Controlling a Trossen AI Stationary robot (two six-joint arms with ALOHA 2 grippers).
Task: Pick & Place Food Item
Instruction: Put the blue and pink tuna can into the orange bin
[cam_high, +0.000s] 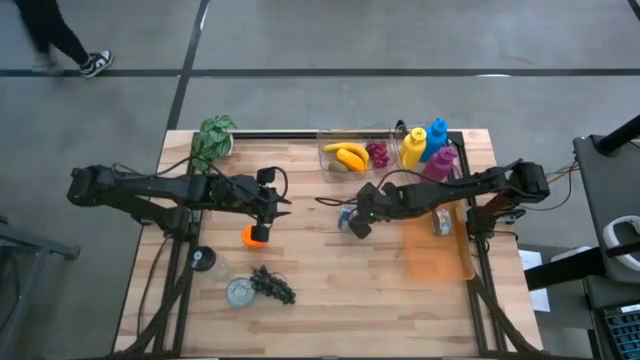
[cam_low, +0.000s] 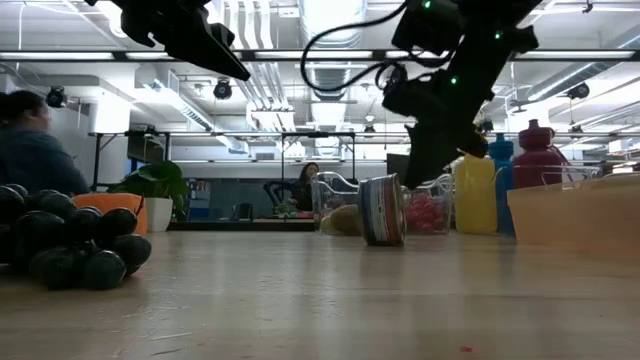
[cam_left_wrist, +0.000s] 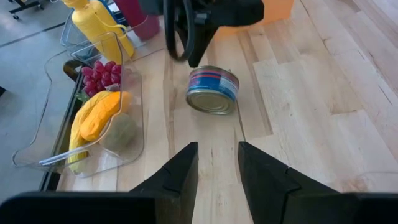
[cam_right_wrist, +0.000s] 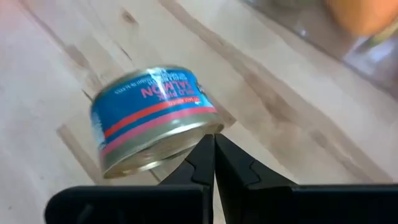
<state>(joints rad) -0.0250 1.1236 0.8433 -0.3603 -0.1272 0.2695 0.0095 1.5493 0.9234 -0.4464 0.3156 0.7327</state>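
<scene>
A blue-and-red labelled can (cam_left_wrist: 213, 90) lies on its curved wall on the wooden table (cam_high: 320, 300), near the middle. My right gripper (cam_right_wrist: 214, 142) is shut and slants down, its tips close by the can's upper rim (cam_low: 382, 210). My left gripper (cam_left_wrist: 217, 163) hangs open above the table to the can's left, nothing between its fingers. An orange (cam_high: 255, 236) sits on the table just near of it. A clear bin (cam_high: 330, 165) at the far edge holds a banana (cam_high: 350, 156) and red grapes (cam_high: 378, 153). My right gripper's shut fingertips (cam_right_wrist: 205, 155) stand beside the can's rim (cam_right_wrist: 186, 134), coming from above and from the table's right. I cannot tell whether they touch the can. The can rests on the table.
Yellow, blue and magenta bottles (cam_high: 425, 145) stand at the far right. An orange translucent tray (cam_high: 435, 255) lies at the right. Dark grapes (cam_high: 272, 285), a tin (cam_high: 240, 292) and a small dark thing (cam_high: 202, 260) lie near left. A plant (cam_high: 213, 140) stands far left.
</scene>
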